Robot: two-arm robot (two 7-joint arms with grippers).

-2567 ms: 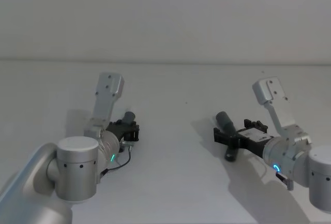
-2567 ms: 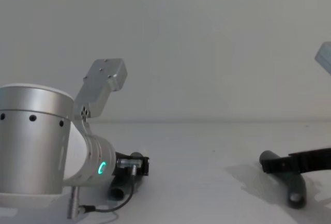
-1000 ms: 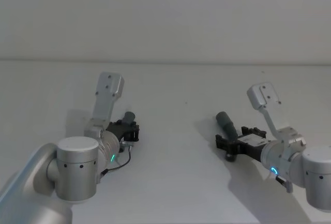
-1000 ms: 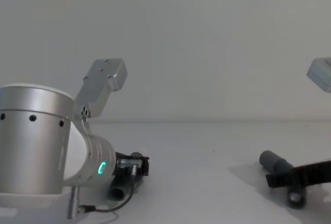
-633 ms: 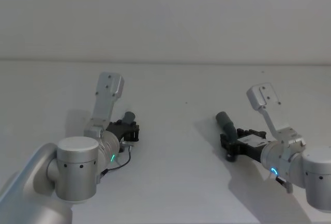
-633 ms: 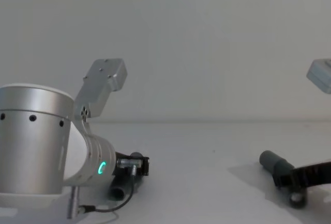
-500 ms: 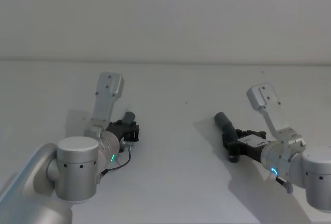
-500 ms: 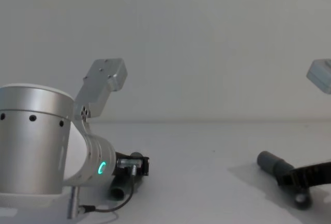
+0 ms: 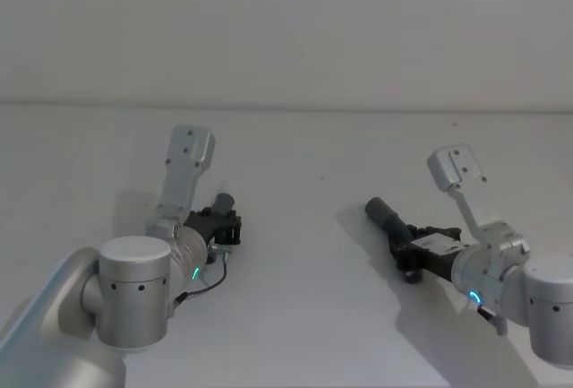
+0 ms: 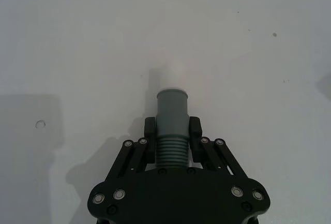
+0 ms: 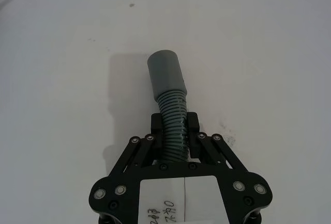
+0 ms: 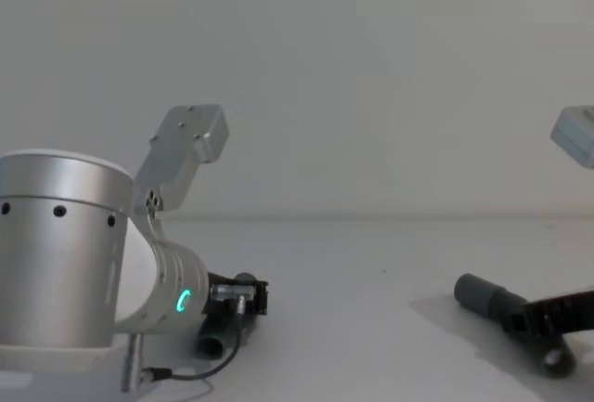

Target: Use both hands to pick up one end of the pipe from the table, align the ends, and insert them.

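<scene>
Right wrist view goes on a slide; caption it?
Right gripper shut on the ribbed pipe piece, smooth cuff pointing away, white table beneath.

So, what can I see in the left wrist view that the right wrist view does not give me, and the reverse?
The left wrist view has the left gripper, jaws shut on a grey-green pipe piece, with its smooth end pointing away from the gripper. The right wrist view has the right gripper, jaws shut on the ribbed pipe piece, which ends in a wider grey cuff. A white label sits on that gripper's body. Both share the white table and a grip on a ribbed stretch of pipe.
</scene>
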